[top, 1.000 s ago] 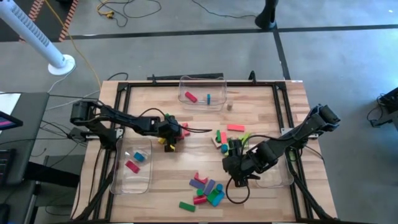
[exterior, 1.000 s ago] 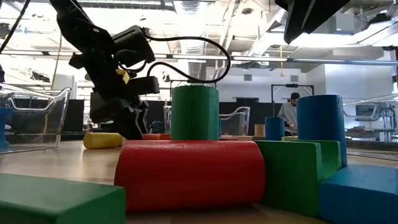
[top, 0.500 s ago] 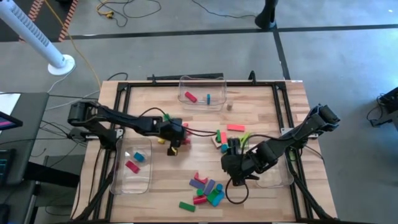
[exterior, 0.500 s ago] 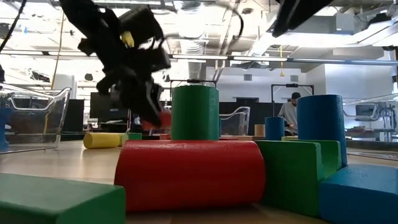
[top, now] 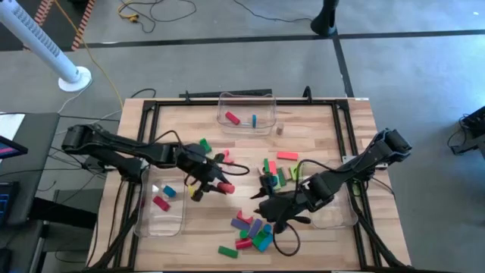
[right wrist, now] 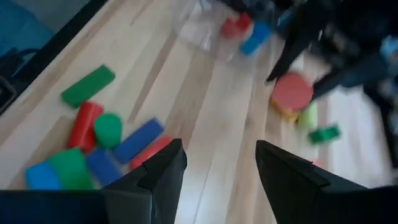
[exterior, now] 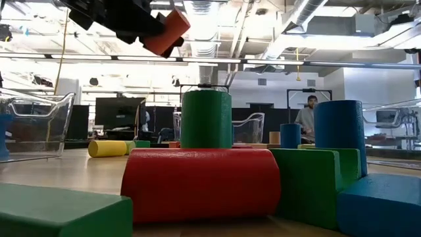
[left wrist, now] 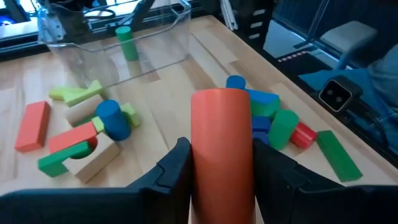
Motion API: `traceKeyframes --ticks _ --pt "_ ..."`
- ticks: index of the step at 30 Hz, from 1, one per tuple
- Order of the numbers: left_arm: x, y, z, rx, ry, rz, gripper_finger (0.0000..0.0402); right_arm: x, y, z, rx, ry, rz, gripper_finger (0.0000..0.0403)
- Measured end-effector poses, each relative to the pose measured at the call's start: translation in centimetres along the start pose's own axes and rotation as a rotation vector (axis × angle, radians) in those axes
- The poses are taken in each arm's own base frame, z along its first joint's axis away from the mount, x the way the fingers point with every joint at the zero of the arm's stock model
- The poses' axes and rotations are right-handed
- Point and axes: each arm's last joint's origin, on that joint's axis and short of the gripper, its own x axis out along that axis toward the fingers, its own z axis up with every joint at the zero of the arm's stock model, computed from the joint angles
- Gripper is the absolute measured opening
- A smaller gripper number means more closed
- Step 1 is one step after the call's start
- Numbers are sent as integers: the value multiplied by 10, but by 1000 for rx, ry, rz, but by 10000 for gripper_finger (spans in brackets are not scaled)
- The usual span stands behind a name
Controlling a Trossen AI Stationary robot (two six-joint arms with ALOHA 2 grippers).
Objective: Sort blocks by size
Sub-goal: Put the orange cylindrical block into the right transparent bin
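The wooden table carries three clear bins. The far bin holds a red block and a thin blue one; the left bin holds a pink block and a blue one; the right bin holds a green cylinder. Most blocks lie loose in clusters near the table's middle and front. The left gripper hangs above the table between the left bin and the front cluster, its jaws closed on a red cylinder. The right gripper hovers over the front cluster, jaws spread wide and holding nothing.
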Motion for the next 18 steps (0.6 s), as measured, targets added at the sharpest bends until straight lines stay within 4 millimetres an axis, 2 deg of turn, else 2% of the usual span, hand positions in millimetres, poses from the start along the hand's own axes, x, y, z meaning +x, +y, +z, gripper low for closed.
traceKeyframes --ticks 5,18 --pt "3 -2 -1 -6 7 -11 123 13 -6 3 -90 -35 -60 226" --pt "2 -2 4 -1 -47 -33 123 18 -23 8 -116 -96 -119 226"
